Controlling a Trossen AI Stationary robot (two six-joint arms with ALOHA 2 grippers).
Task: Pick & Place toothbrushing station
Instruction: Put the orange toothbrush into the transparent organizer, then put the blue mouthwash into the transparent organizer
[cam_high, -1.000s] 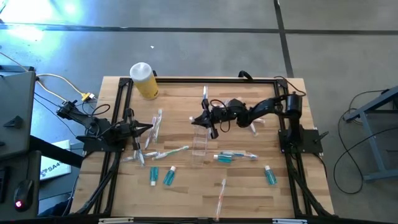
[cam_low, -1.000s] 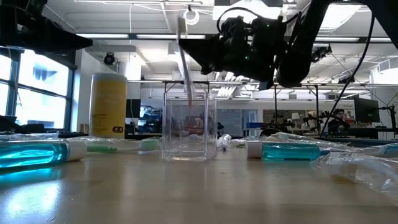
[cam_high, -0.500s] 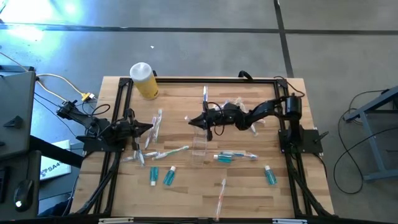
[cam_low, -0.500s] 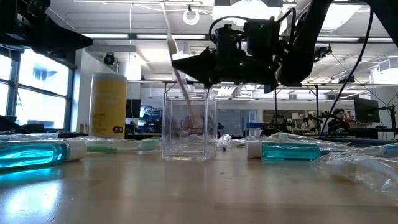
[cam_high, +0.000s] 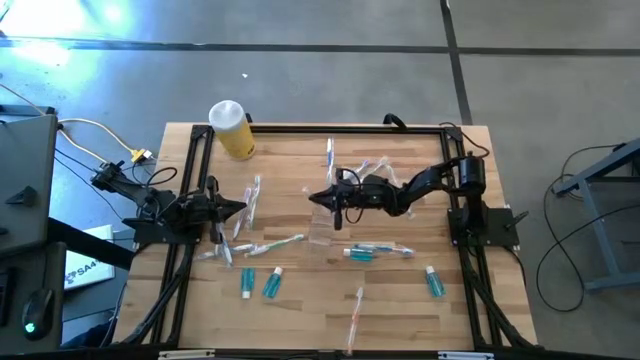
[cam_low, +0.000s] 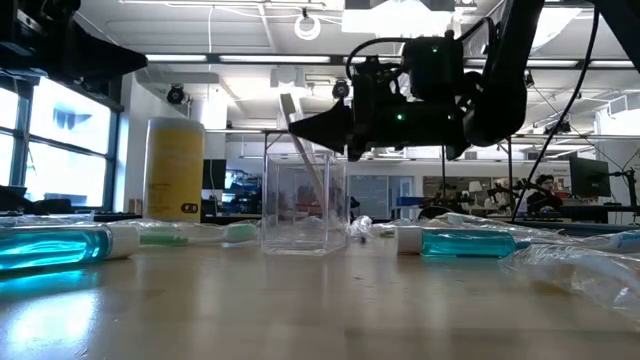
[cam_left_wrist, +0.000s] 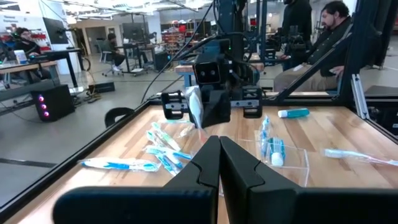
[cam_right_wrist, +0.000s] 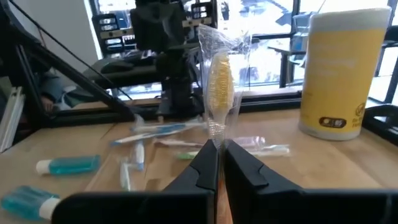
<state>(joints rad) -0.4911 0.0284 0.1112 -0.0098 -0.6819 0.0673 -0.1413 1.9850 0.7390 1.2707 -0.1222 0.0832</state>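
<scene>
High view: right gripper (cam_high: 322, 198) at the clear cup (cam_high: 321, 232) mid-table, left gripper (cam_high: 240, 207) idle at the left rail, four teal tubes counted on the boards, loose toothbrushes too faint to count, one yellow bottle (cam_high: 232, 129) at the far left corner. Low view: one wrapped toothbrush (cam_low: 303, 150) slants into the cup, its tail in the cup and its head above the rim; released off-centre it may tip out or topple the light cup. Wrist views: right jaws closed on the toothbrush, left jaws closed on nothing.
</scene>
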